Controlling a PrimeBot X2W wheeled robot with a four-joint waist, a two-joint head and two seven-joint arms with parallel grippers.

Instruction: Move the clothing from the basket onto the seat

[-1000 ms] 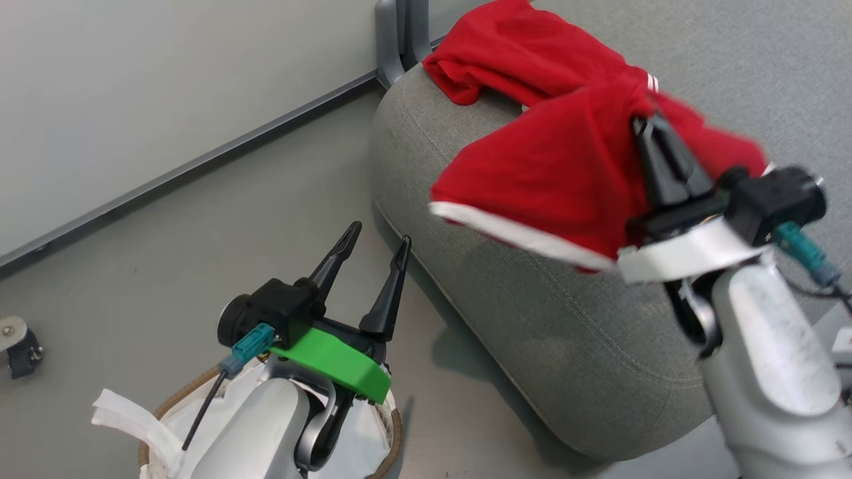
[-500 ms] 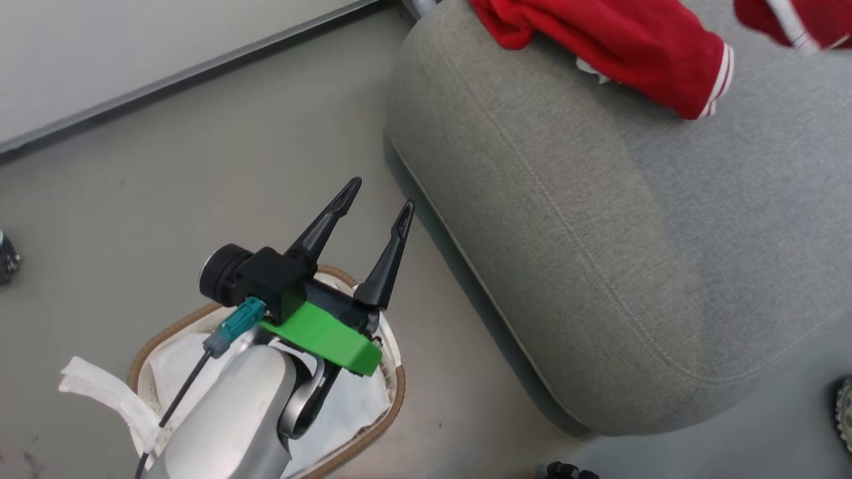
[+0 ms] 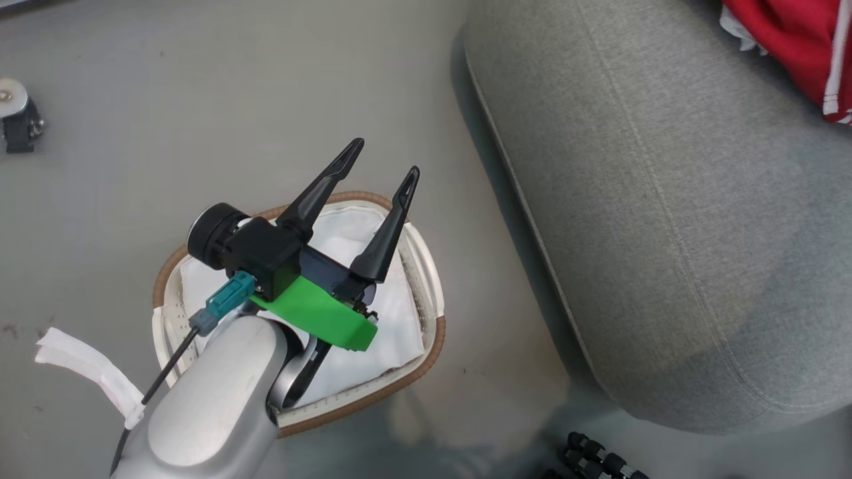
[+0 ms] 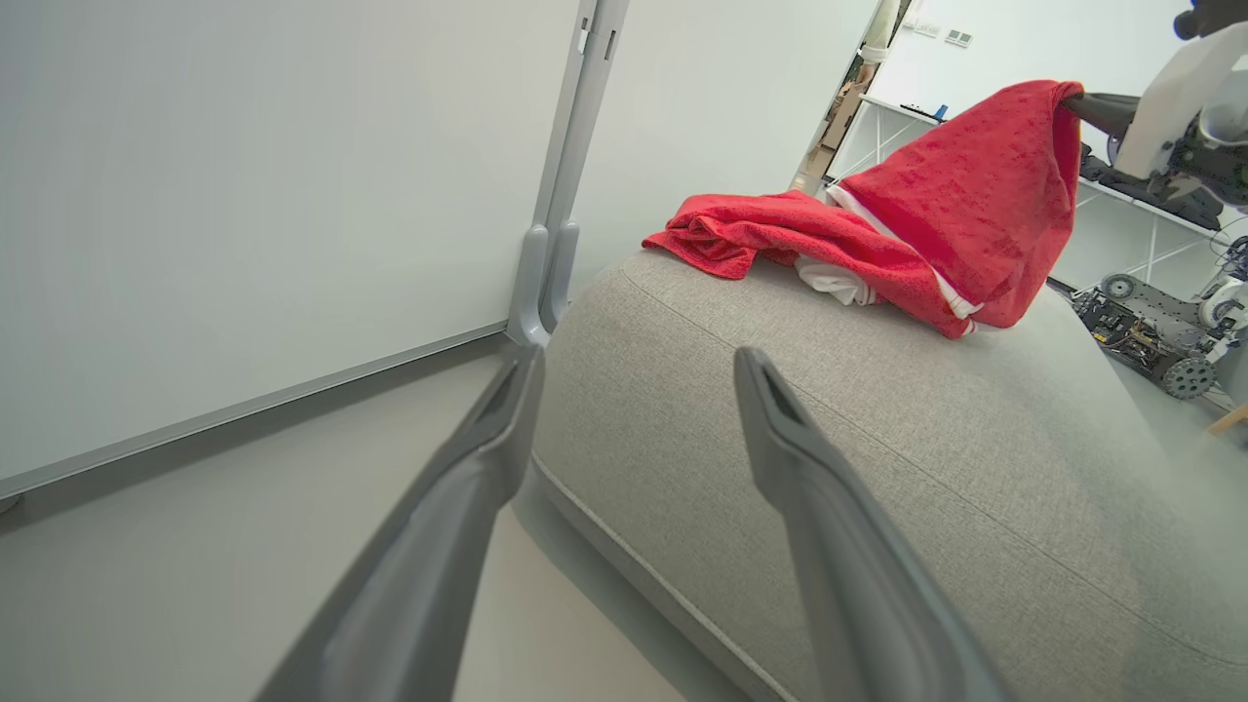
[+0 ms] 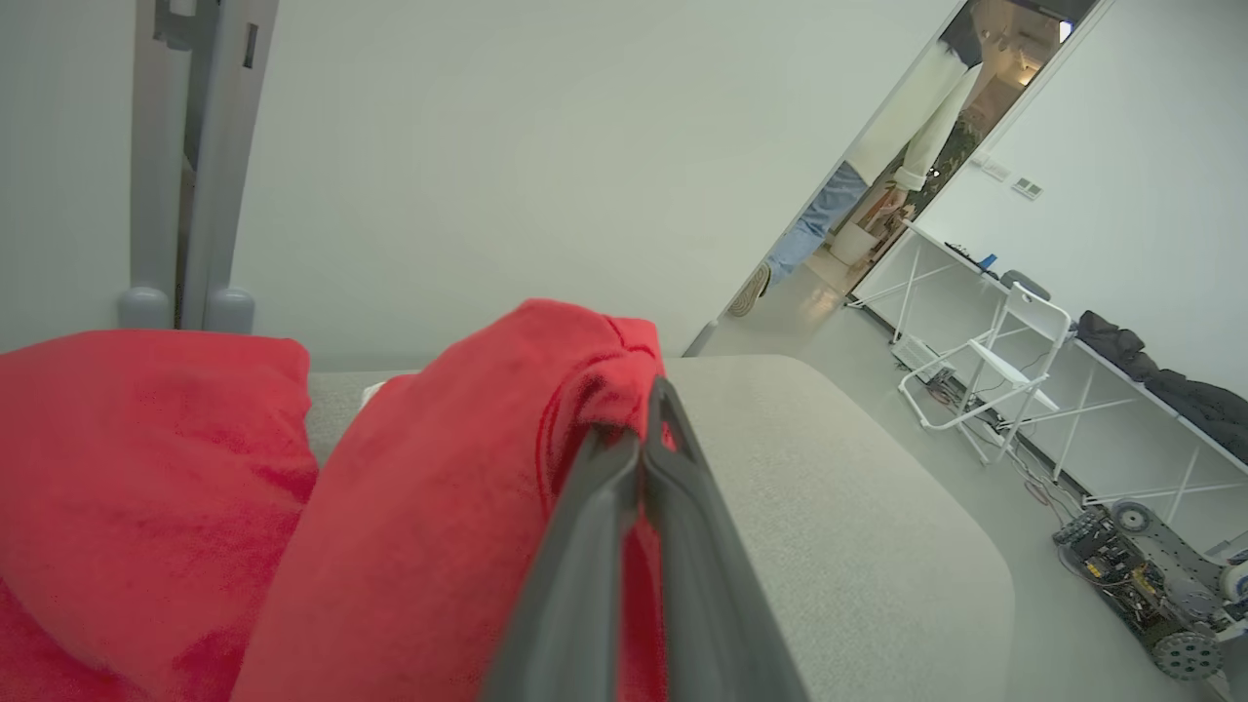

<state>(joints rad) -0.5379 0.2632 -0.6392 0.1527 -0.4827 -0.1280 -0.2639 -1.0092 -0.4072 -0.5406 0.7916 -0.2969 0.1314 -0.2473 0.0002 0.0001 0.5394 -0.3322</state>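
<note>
My left gripper [image 3: 385,158] stands open and holds nothing, hovering over the white basket [image 3: 429,332], where the plain white liner [image 3: 393,313] shows inside. The grey seat [image 3: 665,219] fills the right side, with red clothing [image 3: 799,46] at its top corner. In the left wrist view the open left gripper [image 4: 636,356] frames the seat [image 4: 877,468]; one red garment [image 4: 770,229] lies on it, and another [image 4: 985,185] hangs over it from my right gripper [image 4: 1074,102]. The right gripper [image 5: 648,390] is shut on that red garment [image 5: 468,487] above the seat [image 5: 829,487].
A wall with a grey post [image 4: 561,195] stands behind the seat. A small caster [image 3: 16,123] and dark parts [image 3: 599,459] lie on the floor. A white strap [image 3: 86,372] hangs off my left arm's cable. A person [image 5: 877,175], a folding chair [image 5: 994,361] and a wheeled machine [image 5: 1141,575] are beyond.
The head camera has tilted down and swung, so the basket is now fuller in view and the right gripper with its red garment has slid out of that view. The left gripper stays open.
</note>
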